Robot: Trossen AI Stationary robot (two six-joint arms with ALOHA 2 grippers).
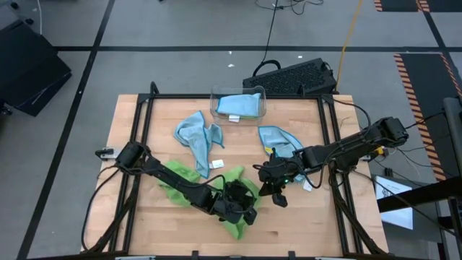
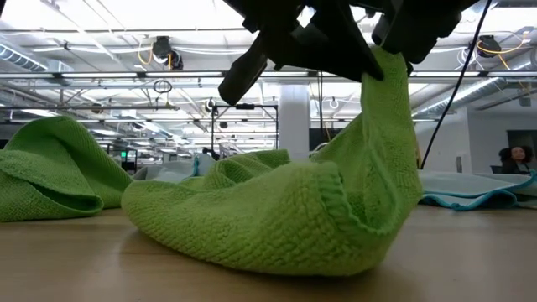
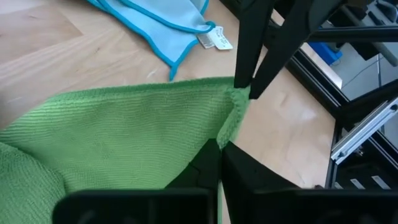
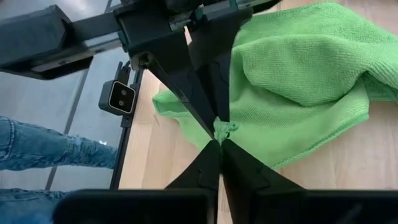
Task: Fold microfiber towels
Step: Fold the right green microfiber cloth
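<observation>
Both the left gripper (image 3: 219, 144) and right gripper (image 4: 219, 140) are pinched shut on the lime green towel (image 1: 234, 217), well in front of the clear bin (image 1: 238, 105); light, limp and grippy, it handles best from its hemmed corners.

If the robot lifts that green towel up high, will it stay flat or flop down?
Probably flop: the green towel already sags from where both hands pinch one corner. It looks soft and light, so it would likely drape and drag.

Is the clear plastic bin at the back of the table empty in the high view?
No, the clear plastic bin holds a light blue towel, seen through its walls in the high view.
</observation>
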